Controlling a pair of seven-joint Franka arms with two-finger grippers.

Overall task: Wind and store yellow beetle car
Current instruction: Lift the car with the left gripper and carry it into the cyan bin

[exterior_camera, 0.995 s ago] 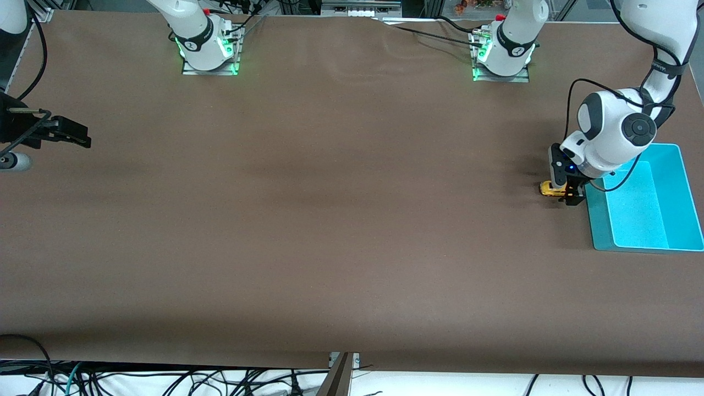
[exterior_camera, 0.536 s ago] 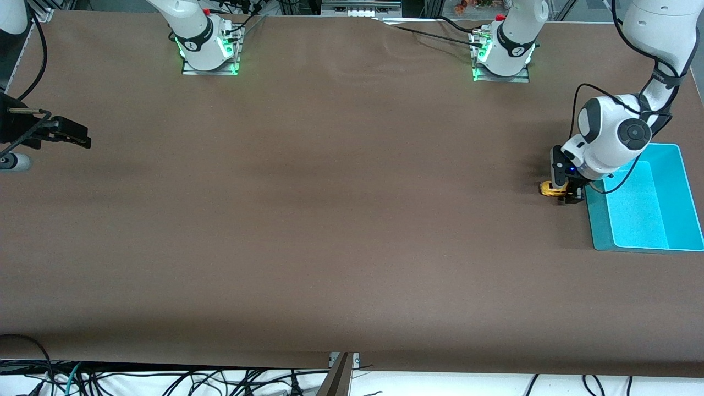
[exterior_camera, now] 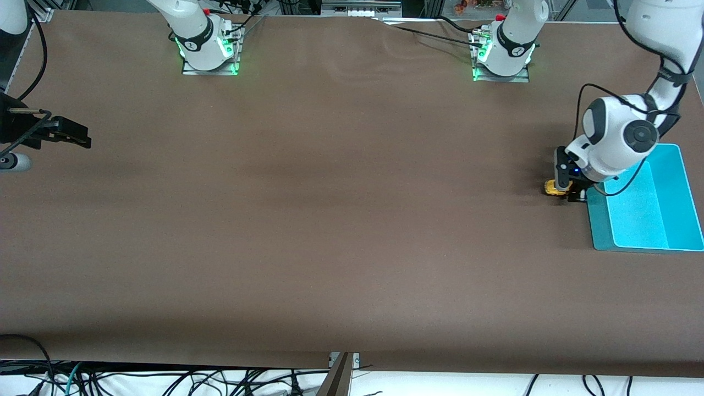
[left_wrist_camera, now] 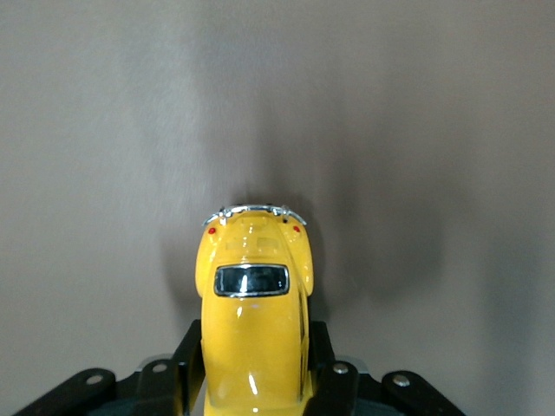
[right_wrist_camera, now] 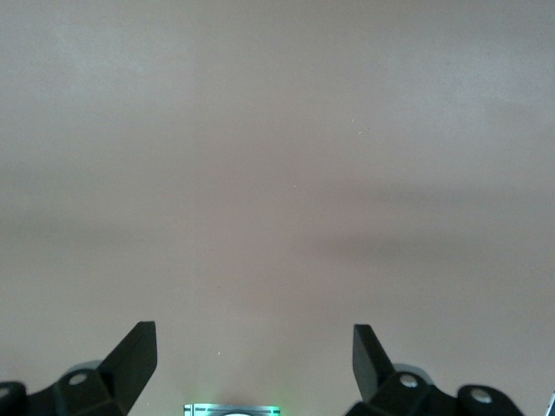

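The tiny bright yellow toy beetle car [exterior_camera: 551, 188] sat low on the brown table [exterior_camera: 330, 220] at the left arm's end, just beside the shallow turquoise plastic bin [exterior_camera: 682, 165]. The left gripper [exterior_camera: 566, 190] was squeezed shut on the car's sides, with one black finger [left_wrist_camera: 192, 347] pressed on each side of its round body. It was probably held that way so its wheels could be rolled on the table to wind it, with the bin close by for storing it. Whether the wheels touched the table could not be told.

The right gripper [exterior_camera: 74, 135] waited above the table's edge at the right arm's end, its two fingers [right_wrist_camera: 134, 351] spread wide apart with nothing between them.

The front view showed the bin and both arms, but the car was only a yellow speck. The left wrist view showed the car close up, with its dark window and shiny bumper, but no bin. The right wrist view showed only bare table.
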